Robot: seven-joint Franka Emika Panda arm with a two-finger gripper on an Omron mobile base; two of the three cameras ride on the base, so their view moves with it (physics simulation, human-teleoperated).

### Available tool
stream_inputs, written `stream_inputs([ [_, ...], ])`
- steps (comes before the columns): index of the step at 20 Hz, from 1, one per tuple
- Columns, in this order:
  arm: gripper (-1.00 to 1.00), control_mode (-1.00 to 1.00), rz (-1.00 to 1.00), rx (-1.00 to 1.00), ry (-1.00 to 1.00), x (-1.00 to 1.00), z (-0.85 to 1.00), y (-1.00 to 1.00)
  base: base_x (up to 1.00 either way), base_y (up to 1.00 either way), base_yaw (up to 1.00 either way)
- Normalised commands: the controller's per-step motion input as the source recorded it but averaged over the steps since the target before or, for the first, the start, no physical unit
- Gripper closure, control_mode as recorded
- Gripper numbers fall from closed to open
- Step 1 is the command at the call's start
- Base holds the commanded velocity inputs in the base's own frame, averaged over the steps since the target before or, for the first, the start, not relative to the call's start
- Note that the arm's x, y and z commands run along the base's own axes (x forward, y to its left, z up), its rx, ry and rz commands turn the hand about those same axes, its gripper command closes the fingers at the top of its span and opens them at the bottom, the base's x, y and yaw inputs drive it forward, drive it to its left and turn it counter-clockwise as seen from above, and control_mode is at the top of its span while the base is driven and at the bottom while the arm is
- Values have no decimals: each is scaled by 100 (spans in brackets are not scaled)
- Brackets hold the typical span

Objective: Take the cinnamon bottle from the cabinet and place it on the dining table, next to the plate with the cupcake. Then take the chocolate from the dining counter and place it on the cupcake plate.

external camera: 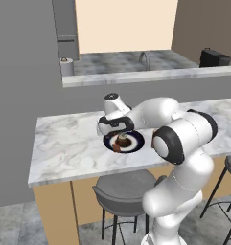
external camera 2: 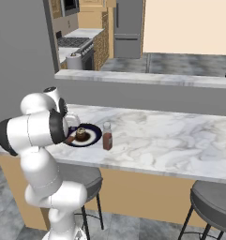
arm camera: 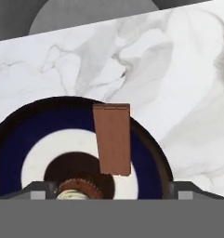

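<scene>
The dark navy plate [external camera: 136, 141] lies on the marble dining table [external camera: 64, 148], with the small brown cupcake [external camera: 122, 139] at its middle. The reddish-brown chocolate [arm camera: 112, 139] lies flat on the plate [arm camera: 11, 139] beside the cupcake [arm camera: 78, 190], reaching its near rim [external camera: 117, 148]. My gripper [arm camera: 111, 191] hovers just above the plate, open, its fingertips [arm camera: 39, 189] wide apart and clear of the bar. The cinnamon bottle [external camera 2: 107, 136] stands upright on the table just right of the plate [external camera 2: 91, 137].
A higher grey ledge [external camera: 150, 75] runs behind the table, with a paper towel roll [external camera: 66, 67] behind it. Grey stools [external camera: 124, 189] [external camera 2: 213, 197] stand under the table's near edge. Bare marble stretches to the right [external camera 2: 170, 140] and left [external camera: 59, 139] of the plate.
</scene>
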Motion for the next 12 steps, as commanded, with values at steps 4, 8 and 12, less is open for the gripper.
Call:
stream_inputs([
  [4,-100,-100,0,0,-4,0,57,0,0,0,0],
  [8,-100,-100,0,0,-3,0,88,0,0,0,0],
  [12,-100,-100,0,0,-4,-10,95,0,0,0,0],
])
